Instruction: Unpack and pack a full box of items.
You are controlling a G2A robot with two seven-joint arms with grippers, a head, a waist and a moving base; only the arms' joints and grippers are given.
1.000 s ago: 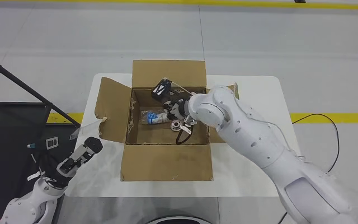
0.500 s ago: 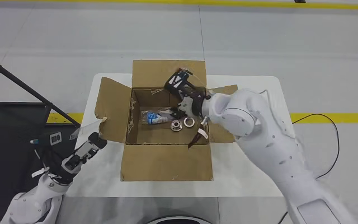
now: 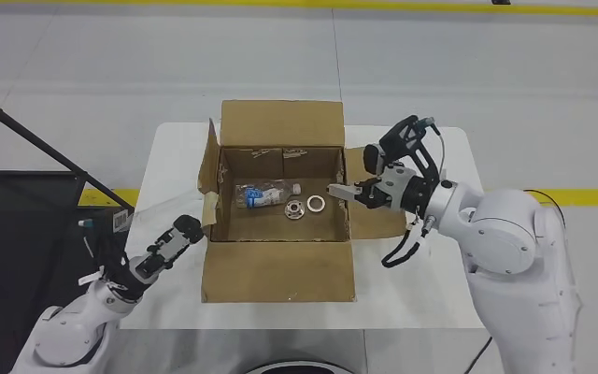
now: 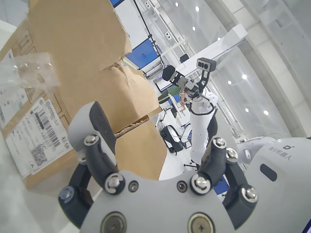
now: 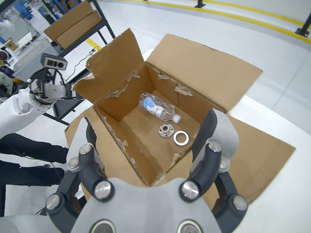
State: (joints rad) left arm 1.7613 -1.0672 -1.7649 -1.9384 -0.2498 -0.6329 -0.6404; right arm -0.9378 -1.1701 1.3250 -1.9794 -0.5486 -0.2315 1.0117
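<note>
Cardboard box sits open at the centre of the top view, on the white counter. The left flap stands nearly upright; the far, near and right flaps are folded outward.

Contents, all on the box floor toward the far wall:
- clear plastic bottle, lying on its side, left of the other two
- metal flange, just beside the bottle's cap end
- flat metal ring, just right of the flange; cannot tell whether they touch

Right gripper: right of centre in the top view, above the box's right edge and right flap. Jaws wide, nothing between them.

Left gripper: lower left in the top view, just beside the box's near-left corner, facing the labelled outer wall. Jaws wide, holding nothing.
</note>
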